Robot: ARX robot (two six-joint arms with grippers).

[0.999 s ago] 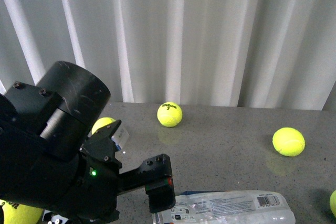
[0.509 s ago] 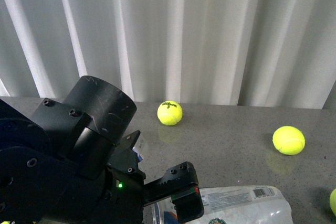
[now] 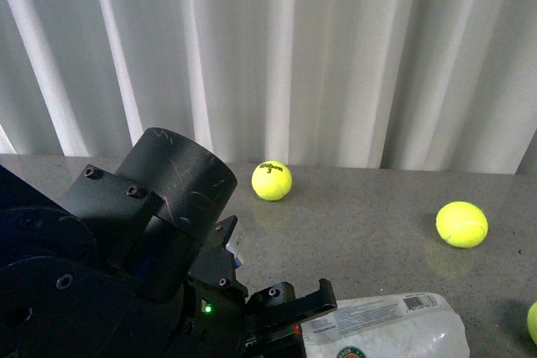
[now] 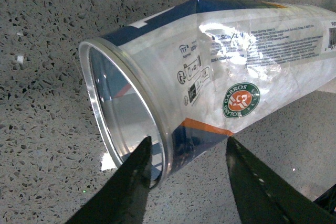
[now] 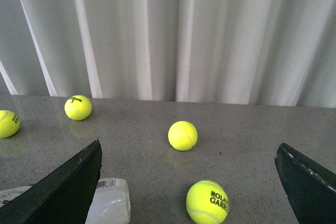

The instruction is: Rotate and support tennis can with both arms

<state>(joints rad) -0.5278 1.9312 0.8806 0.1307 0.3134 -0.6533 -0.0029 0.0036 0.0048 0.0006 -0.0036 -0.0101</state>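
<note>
A white curtain [image 3: 336, 56] closes the far side, and a grey speckled table [image 3: 369, 207] runs under it. The left arm [image 3: 109, 274] fills the near side at about 8 o'clock.

The tennis can [image 3: 394, 329] lies on its side close in, at about 4 o'clock, its open mouth toward the left arm. The left gripper [image 4: 188, 140] is narrowed onto the mouth end, one finger against the silver rim [image 4: 121, 114] and the other against the label wall. It appears to hold the can there. The right gripper [image 5: 188, 148] stands wide with nothing between its fingers, well apart from the can.

The can looks empty, so probably very light. Its crinkled clear wall should buckle under a hard squeeze and slide on smooth pads. The metal rim is the stiff part and the sound place to grip. The closed far end suits a gentle prop from the right.

One ball [image 3: 272, 181] sits at 12 o'clock, another [image 3: 461, 225] at 2 o'clock.
</note>
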